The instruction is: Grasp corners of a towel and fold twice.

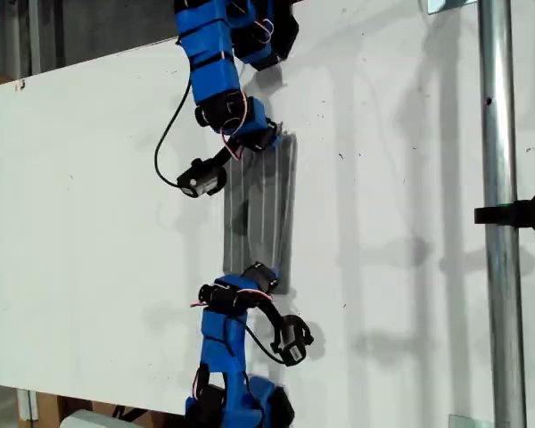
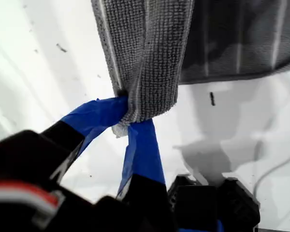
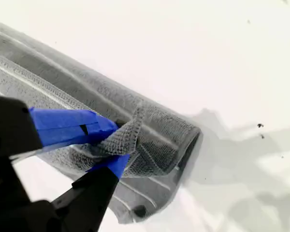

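Note:
The towel [image 1: 263,209], grey with thin white stripes, lies as a narrow doubled strip on the white table [image 1: 89,223], between two blue arms. One arm's gripper [image 1: 259,135] sits at the strip's far end and the other arm's gripper [image 1: 254,278] at its near end. I cannot tell which arm is which there. My first gripper [image 2: 128,113] is shut on a bunched corner of the towel [image 2: 145,53], lifted off the table. My second gripper [image 3: 118,142] is shut on a corner of the towel [image 3: 150,130] where the cloth curls over itself.
A metal pole [image 1: 499,223] with a black clamp [image 1: 522,212] runs down the exterior view's right. The table's slanted far edge [image 1: 89,61] is at the upper left of that view. Black wrist cameras [image 1: 201,178] [image 1: 292,339] jut out beside each gripper.

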You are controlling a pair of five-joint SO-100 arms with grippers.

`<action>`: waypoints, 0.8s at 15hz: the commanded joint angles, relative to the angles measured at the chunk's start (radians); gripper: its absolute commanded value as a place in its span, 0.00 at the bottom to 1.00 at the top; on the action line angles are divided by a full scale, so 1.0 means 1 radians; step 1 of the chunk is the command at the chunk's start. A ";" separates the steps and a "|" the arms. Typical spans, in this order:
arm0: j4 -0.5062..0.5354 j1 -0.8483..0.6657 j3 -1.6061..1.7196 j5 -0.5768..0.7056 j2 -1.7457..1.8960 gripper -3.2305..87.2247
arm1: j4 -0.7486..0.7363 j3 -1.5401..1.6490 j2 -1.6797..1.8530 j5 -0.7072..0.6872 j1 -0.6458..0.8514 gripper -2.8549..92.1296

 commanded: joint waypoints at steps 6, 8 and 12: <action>-0.072 -0.322 -0.008 0.225 0.106 0.00 | -0.169 0.225 0.423 -0.367 0.560 0.03; -0.094 -0.347 0.038 0.227 0.118 0.00 | -0.204 0.273 0.436 -0.370 0.523 0.03; -0.120 -0.330 0.144 0.179 0.055 0.00 | -0.351 0.491 0.431 -0.196 0.339 0.03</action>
